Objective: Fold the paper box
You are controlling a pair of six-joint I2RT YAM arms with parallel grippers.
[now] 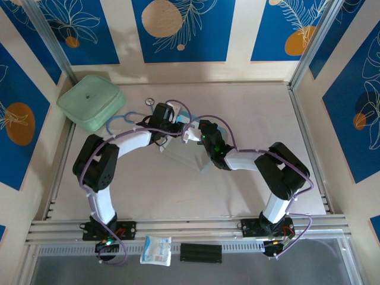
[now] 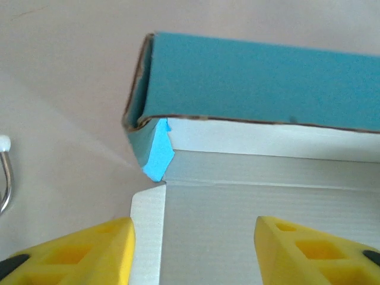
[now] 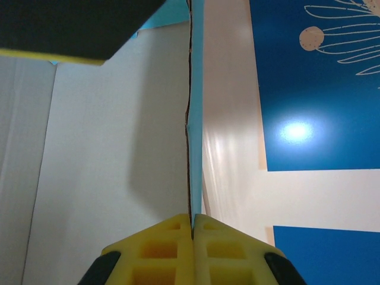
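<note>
Thin cardboard paper box (image 2: 261,77), half-formed: sky-blue outside, white inside, w/ loose flaps.

Left wrist view: left gripper (image 2: 193,256) has its two yellow moulded-plastic fingers (image 2: 89,255) well apart, nothing pinched. Between and just ahead of them lies a white panel w/ faint fine ribbing and a crease across it. Beyond that, a blue flap is bent over into a shallow sleeve, w/ raw brown card edge showing along its rim. A small bright-blue tab sits at the corner ahead-left of the fingers. Far left of the gripper, a curved metal hook (image 2: 6,172) w/ a white tip lies on the matte beige table (image 2: 59,71).

Right wrist view: right gripper (image 3: 193,234) has its yellow fingers pressed together, clamped on the thin edge of a box wall. That edge runs straight ahead from the fingertips, white face to its left, blue face to its right. Right of the gripper is a glossy blue wall panel (image 3: 320,89) w/ pale leaf print.

Top view: the box (image 1: 189,132) sits mid-table between both gripper tips. A pale green rounded-square case (image 1: 91,102) lies beyond and left of the left arm.
</note>
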